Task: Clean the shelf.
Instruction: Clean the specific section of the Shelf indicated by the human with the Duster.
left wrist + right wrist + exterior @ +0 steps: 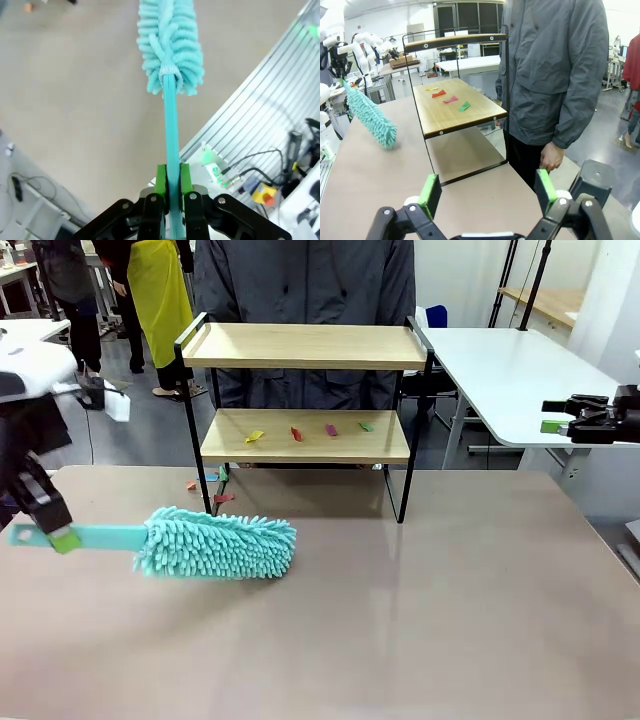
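The shelf (300,345) stands at the table's far middle, two wooden boards on black legs. Its lower board (305,447) carries several small coloured scraps (296,434), also seen on the lower board (455,117) in the right wrist view. A teal fluffy duster (215,543) lies low over the table, left of the shelf. My left gripper (60,535) is shut on its flat handle (171,145); the duster head (171,45) points to the right. My right gripper (565,420) hangs open at the far right, off the table, its green pads (431,194) wide apart with nothing between them.
A person in a grey jacket (555,70) stands behind the shelf at the far side. A few more scraps (212,487) lie on the table by the shelf's left legs. A white table (510,370) stands at the back right. The near tabletop (400,630) is bare.
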You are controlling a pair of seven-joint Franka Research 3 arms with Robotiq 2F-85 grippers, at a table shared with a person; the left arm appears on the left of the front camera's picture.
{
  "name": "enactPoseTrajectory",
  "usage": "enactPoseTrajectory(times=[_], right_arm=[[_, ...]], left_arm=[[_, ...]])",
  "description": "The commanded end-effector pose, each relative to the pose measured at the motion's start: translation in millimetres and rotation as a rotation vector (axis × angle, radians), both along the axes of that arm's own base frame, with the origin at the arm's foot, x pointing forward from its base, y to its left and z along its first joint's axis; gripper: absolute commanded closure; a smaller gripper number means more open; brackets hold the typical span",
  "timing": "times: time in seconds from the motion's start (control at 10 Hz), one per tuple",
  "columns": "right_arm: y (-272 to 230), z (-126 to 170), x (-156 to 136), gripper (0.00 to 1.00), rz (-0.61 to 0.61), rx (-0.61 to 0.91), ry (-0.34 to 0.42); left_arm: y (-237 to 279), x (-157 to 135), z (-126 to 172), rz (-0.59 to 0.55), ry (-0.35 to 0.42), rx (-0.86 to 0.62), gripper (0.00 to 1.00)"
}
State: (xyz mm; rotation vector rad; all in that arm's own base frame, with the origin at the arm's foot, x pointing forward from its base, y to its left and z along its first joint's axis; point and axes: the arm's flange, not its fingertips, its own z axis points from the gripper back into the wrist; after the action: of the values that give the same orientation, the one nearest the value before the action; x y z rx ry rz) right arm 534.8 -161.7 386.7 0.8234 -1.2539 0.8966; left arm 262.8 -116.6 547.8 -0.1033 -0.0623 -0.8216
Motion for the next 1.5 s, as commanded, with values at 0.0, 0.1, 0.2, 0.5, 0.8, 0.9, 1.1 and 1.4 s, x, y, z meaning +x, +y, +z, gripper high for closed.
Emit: enactPoseTrajectory(times=[0.0, 0.1, 0.2, 0.5, 0.8, 0.9, 1.1, 1.4], right_arm=[[2, 3, 1, 0.00, 0.000, -0.020, 0.002], [2, 3, 1, 0.00, 0.000, -0.020, 0.002], [2, 3, 1, 0.00, 0.000, -0.020, 0.002], [2, 3, 1, 0.00, 0.000, -0.020, 0.002], [2, 3, 1, 0.00, 0.000, -0.020, 0.002], [2, 3, 1, 0.00, 0.000, -0.020, 0.002], [2, 3, 1, 0.00, 0.000, -0.020, 0.002], [2, 3, 1, 0.00, 0.000, -0.020, 0.002]], left_arm=[[-12, -1, 31, -0.068, -0.010, 0.008, 0.87], [-19, -9, 50, -0.010, 0.034, -0.009, 0.87], [-26, -18, 61, 0.039, 0.046, -0.012, 0.87], [-12, -10, 36, -0.039, -0.005, 0.004, 0.87], [-12, -10, 36, -0.039, -0.005, 0.004, 0.87], [-12, -10, 36, -0.039, -0.005, 0.004, 0.87], [-12, -10, 36, -0.039, -0.005, 0.004, 0.87], [-12, -10, 36, -0.039, -0.005, 0.004, 0.87]])
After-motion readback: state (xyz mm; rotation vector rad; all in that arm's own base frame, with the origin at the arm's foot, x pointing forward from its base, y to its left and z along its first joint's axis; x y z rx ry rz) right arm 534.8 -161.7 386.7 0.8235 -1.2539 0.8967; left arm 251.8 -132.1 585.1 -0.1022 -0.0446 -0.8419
